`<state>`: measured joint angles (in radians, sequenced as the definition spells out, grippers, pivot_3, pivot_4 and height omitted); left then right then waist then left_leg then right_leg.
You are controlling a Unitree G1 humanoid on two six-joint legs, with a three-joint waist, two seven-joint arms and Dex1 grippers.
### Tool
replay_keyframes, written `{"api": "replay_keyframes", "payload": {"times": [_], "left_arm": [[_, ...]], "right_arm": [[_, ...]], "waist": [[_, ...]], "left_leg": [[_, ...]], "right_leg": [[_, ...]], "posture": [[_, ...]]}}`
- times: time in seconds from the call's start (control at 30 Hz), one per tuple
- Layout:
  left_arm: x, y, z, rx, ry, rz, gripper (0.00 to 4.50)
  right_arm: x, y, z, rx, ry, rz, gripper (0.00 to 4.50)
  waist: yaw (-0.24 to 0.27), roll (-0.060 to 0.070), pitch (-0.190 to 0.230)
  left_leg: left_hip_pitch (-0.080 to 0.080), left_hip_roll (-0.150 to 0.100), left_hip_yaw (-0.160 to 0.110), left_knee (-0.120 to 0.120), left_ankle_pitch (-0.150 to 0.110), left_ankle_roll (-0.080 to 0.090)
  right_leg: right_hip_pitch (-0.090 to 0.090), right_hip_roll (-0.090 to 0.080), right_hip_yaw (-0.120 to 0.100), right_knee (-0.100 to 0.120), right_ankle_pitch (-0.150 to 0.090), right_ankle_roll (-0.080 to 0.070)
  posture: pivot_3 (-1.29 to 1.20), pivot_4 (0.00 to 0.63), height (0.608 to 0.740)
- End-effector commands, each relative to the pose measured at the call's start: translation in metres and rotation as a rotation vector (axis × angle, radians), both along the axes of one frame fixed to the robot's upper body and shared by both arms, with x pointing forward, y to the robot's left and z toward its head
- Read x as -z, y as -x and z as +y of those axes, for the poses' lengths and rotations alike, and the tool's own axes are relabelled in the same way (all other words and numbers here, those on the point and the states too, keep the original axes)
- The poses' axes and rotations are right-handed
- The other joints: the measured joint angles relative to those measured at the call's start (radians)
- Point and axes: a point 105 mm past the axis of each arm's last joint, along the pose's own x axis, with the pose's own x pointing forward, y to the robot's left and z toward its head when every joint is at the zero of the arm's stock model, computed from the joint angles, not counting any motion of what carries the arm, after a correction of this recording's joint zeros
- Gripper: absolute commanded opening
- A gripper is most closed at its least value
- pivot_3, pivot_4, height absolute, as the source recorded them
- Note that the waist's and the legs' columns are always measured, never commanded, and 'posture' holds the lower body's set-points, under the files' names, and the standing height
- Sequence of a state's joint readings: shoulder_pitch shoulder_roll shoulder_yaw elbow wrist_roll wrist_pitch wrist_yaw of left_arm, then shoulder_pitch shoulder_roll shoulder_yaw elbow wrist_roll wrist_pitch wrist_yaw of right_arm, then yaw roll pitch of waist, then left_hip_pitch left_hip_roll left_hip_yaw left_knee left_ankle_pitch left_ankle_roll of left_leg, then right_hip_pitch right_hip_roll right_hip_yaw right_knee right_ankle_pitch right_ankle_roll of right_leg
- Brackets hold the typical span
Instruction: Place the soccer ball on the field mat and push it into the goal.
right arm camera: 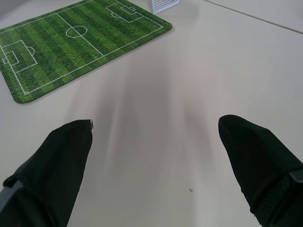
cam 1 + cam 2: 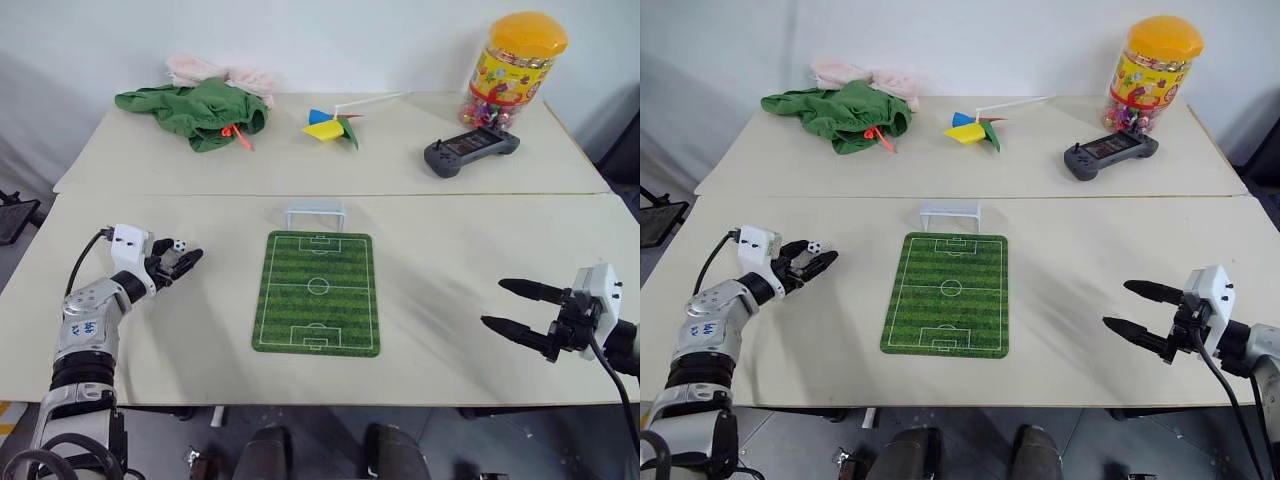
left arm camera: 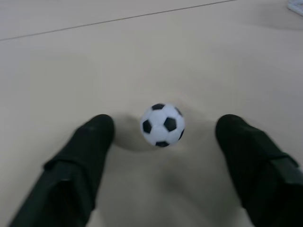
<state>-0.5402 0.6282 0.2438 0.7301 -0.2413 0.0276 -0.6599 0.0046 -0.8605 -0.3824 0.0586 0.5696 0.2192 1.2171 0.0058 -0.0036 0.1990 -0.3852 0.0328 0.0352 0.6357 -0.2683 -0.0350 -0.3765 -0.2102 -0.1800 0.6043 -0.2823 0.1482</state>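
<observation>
The soccer ball [image 3: 162, 125], white with black patches, rests on the beige table left of the field mat [image 2: 318, 292]. My left gripper [image 2: 188, 260] is open around it: one black finger [image 3: 94, 142] stands on each side, with a gap between each finger and the ball. The green striped mat lies flat at the table's middle. The white goal [image 2: 315, 214] stands just beyond the mat's far end. My right gripper [image 2: 494, 303] hovers open over bare table to the right of the mat, with nothing between its fingers.
On the far table lie a green cloth [image 2: 195, 112] with a pink cloth [image 2: 215, 68] behind it, a paper pinwheel [image 2: 330, 127], a grey game controller [image 2: 470, 152] and a candy jar with a yellow lid [image 2: 512, 72]. A seam [image 2: 450, 195] separates the two tables.
</observation>
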Motion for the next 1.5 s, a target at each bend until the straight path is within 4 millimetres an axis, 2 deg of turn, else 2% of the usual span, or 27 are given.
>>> {"api": "replay_keyframes", "payload": {"times": [0.03, 0.2, 0.3, 0.37, 0.5, 0.57, 0.63, 0.7, 0.77, 0.83, 0.93, 1.03, 1.13, 1.27, 1.5], "left_arm": [[0.015, 0.003, -0.004, 0.030, -0.018, 0.050, 2.38], [0.017, 0.003, -0.007, 0.047, -0.027, 0.048, 0.90], [0.012, 0.007, -0.008, 0.072, -0.039, 0.022, 0.87], [0.005, 0.020, -0.019, 0.174, -0.061, -0.013, 0.87], [-0.004, 0.057, -0.069, 0.434, -0.042, -0.068, 0.87], [0.003, 0.079, -0.101, 0.615, -0.125, -0.033, 0.87], [0.000, 0.096, -0.132, 0.734, -0.119, -0.046, 0.87], [-0.008, 0.100, -0.149, 0.769, -0.095, -0.076, 0.87], [-0.015, 0.099, -0.155, 0.785, -0.094, -0.096, 0.87], [-0.021, 0.105, -0.172, 0.847, -0.092, -0.126, 0.87], [-0.018, 0.118, -0.195, 0.963, -0.094, -0.136, 0.87], [-0.012, 0.120, -0.201, 0.999, -0.071, -0.125, 0.87], [0.002, 0.118, -0.204, 1.029, -0.111, -0.083, 0.87], [0.014, 0.110, -0.200, 1.022, -0.154, -0.055, 0.87], [0.021, 0.113, -0.202, 1.056, -0.180, -0.037, 0.87]], "right_arm": [[-0.016, 0.000, -0.006, 0.005, 0.033, -0.045, 4.50], [-0.017, -0.002, -0.009, 0.006, 0.038, -0.044, 4.50], [-0.018, -0.002, -0.011, 0.004, 0.040, -0.047, 4.50], [-0.020, -0.001, -0.012, -0.005, 0.033, -0.057, 4.50], [-0.026, 0.007, -0.010, -0.070, -0.022, -0.070, 4.50], [-0.028, 0.013, -0.005, -0.128, -0.053, -0.077, 4.50], [-0.027, 0.021, 0.002, -0.188, -0.075, -0.074, 4.50], [-0.025, 0.024, 0.007, -0.210, -0.090, -0.077, 4.50], [-0.024, 0.026, 0.011, -0.225, -0.101, -0.075, 4.50], [-0.015, 0.037, 0.013, -0.270, -0.089, -0.043, 4.50], [-0.003, 0.050, 0.013, -0.308, -0.072, -0.001, 4.50], [0.002, 0.054, 0.016, -0.320, -0.065, 0.009, 4.50], [0.007, 0.053, 0.021, -0.305, -0.079, 0.005, 4.50], [0.012, 0.053, 0.025, -0.281, -0.093, -0.001, 4.50], [0.015, 0.052, 0.026, -0.237, -0.095, -0.008, 4.50]], "waist": [[0.000, 0.000, 0.000], [-0.002, 0.000, 0.000], [-0.003, 0.000, 0.000], [-0.005, 0.000, 0.000], [-0.008, 0.000, 0.000], [-0.006, 0.000, 0.000], [0.005, 0.000, 0.000], [0.016, 0.000, 0.000], [0.019, 0.000, 0.000], [0.019, 0.000, 0.000], [0.022, 0.000, 0.000], [0.015, 0.000, 0.000], [0.016, 0.000, 0.000], [0.019, 0.000, 0.000], [0.020, 0.000, 0.000]], "left_leg": [[0.000, 0.000, 0.000, 0.000, 0.000, 0.000], [0.002, 0.000, 0.001, 0.000, 0.000, 0.000], [0.002, 0.000, 0.001, 0.000, 0.000, 0.000], [0.002, 0.000, 0.001, 0.000, 0.000, 0.000], [0.001, 0.000, 0.004, -0.001, -0.002, 0.000], [0.001, 0.000, 0.004, -0.001, -0.002, 0.000], [0.000, 0.000, 0.004, 0.000, -0.002, 0.000], [-0.001, 0.000, 0.003, 0.001, -0.002, 0.000], [-0.001, 0.002, 0.003, 0.003, -0.002, 0.001], [-0.001, 0.002, 0.003, 0.005, -0.002, 0.001], [-0.002, 0.002, 0.003, 0.008, -0.004, 0.001], [-0.002, 0.002, 0.005, 0.011, -0.005, 0.002], [-0.002, 0.004, 0.006, 0.011, -0.006, 0.002], [-0.002, 0.006, 0.006, 0.011, -0.006, 0.002], [-0.003, 0.006, 0.006, 0.011, -0.008, 0.001]], "right_leg": [[0.000, 0.000, 0.000, 0.000, 0.000, 0.000], [0.000, 0.000, 0.002, 0.002, 0.000, 0.000], [0.000, 0.000, 0.002, 0.002, 0.000, 0.000], [0.000, 0.000, 0.002, 0.002, 0.000, 0.000], [0.000, 0.000, 0.005, -0.002, 0.001, 0.002], [0.000, 0.000, 0.005, -0.003, 0.001, 0.002], [0.000, 0.001, 0.005, -0.004, 0.001, 0.002], [0.000, 0.002, 0.005, -0.005, 0.002, 0.002], [0.000, 0.002, 0.006, -0.008, 0.002, 0.001], [0.000, 0.003, 0.007, -0.008, 0.003, 0.000], [0.000, 0.003, 0.007, -0.008, 0.003, 0.000], [0.000, 0.004, 0.009, -0.008, 0.004, 0.002], [0.000, 0.006, 0.010, -0.009, 0.004, 0.002], [0.000, 0.008, 0.010, -0.010, 0.005, 0.001], [0.000, 0.008, 0.010, -0.011, 0.005, 0.001]], "posture": [[0.00, 0.150, 0.740], [0.00, 0.150, 0.740], [0.00, 0.150, 0.740], [0.00, 0.150, 0.740], [0.00, 0.150, 0.740], [0.00, 0.150, 0.740], [0.00, 0.150, 0.740], [0.00, 0.150, 0.740], [0.00, 0.150, 0.740], [0.00, 0.150, 0.740], [0.00, 0.150, 0.740], [0.00, 0.150, 0.740], [0.00, 0.150, 0.740], [0.00, 0.150, 0.740], [0.00, 0.150, 0.740]]}}
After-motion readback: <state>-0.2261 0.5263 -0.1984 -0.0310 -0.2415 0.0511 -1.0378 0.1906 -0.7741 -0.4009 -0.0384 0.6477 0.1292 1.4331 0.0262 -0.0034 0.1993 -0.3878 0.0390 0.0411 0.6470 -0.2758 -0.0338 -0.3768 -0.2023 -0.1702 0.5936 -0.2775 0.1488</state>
